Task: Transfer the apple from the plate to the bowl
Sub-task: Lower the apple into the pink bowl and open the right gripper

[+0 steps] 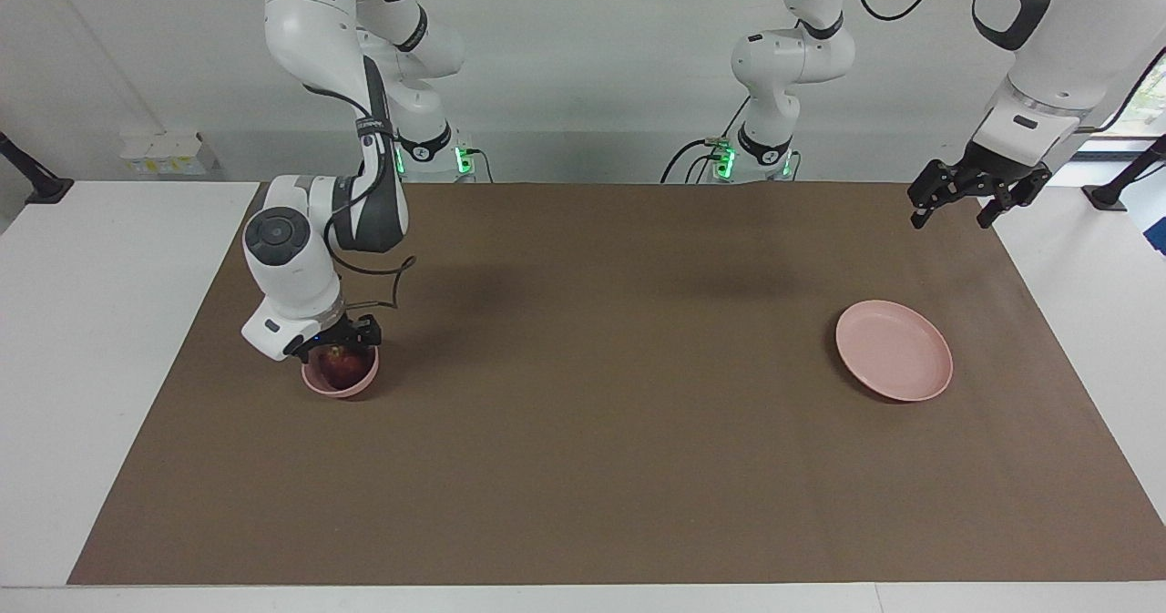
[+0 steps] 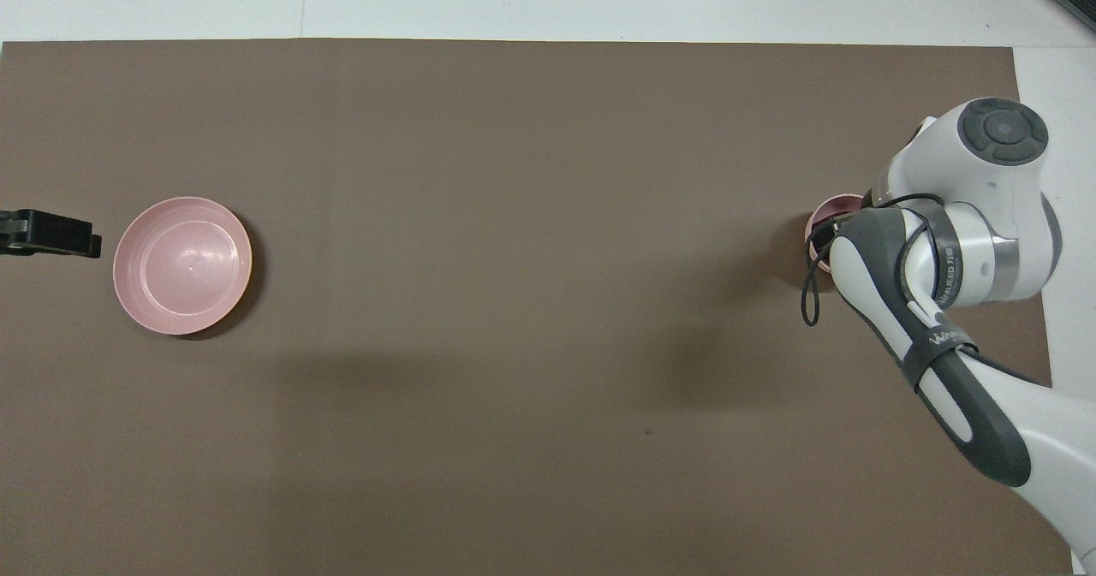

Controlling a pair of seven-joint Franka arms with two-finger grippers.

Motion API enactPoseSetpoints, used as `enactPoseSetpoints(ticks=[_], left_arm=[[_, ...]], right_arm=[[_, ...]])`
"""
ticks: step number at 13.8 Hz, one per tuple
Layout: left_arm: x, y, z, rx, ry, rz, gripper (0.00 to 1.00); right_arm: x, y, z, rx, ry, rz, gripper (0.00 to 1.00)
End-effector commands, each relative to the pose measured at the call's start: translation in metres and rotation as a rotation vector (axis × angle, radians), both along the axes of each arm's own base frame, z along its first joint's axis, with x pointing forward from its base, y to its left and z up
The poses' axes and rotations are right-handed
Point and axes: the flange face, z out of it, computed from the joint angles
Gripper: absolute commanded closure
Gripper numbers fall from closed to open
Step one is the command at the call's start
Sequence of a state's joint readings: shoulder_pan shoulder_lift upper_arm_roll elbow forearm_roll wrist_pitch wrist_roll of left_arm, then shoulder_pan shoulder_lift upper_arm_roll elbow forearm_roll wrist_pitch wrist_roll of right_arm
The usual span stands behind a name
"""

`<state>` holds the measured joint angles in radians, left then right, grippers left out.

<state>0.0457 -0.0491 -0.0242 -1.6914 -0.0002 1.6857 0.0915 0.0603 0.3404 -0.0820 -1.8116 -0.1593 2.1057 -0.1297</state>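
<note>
The right hand [image 1: 339,342] sits low over the bowl [image 1: 340,378], its fingers spread apart just above the apple [image 1: 341,365] and gripping nothing. The apple rests inside the bowl, dark red with a paler patch on top, and fills most of it. In the overhead view the right arm's wrist covers nearly all of this; only a sliver of the bowl's rim [image 2: 832,210] shows beside it. The bowl stands on the brown mat [image 1: 601,431] that covers the bench [image 1: 82,321], toward the right arm's end and a short way in from that end's edge of the mat, about midway between the edge by the robots and the edge away from them.

The left hand [image 1: 976,203] hangs in the air over the mat at the left arm's end, fingers open and empty. The left arm waits there. In the overhead view only the dark tip of this hand [image 2: 47,234] shows at the frame's border, beside the plate and apart from it.

The plate [image 1: 894,351] lies flat on the mat toward the left arm's end, with nothing on it, well apart from the bowl and at much the same distance from the robots.
</note>
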Motion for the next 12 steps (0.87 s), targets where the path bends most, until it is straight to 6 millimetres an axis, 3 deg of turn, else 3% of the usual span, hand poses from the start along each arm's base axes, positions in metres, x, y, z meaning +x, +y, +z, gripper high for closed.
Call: enactPoseSetpoints(ticks=[1, 4, 8, 12], left_arm=[[-0.005, -0.006, 0.004, -0.001, 0.0, -0.022, 0.0], [-0.009, -0.001, 0.011, -0.078, 0.001, -0.041, 0.0], [-0.025, -0.014, 0.028, -0.071, 0.022, -0.066, 0.0], [-0.033, -0.009, 0.041, -0.041, 0.071, -0.065, 0.0]], right_arm=[[-0.007, 0.007, 0.058, 0.043, -0.071, -0.034, 0.0], [-0.021, 0.014, 0.116, 0.122, -0.075, -0.077, 0.0], [-0.047, 0.018, 0.194, 0.171, -0.05, -0.092, 0.0], [-0.076, 0.016, 0.253, 0.18, -0.019, -0.096, 0.0]])
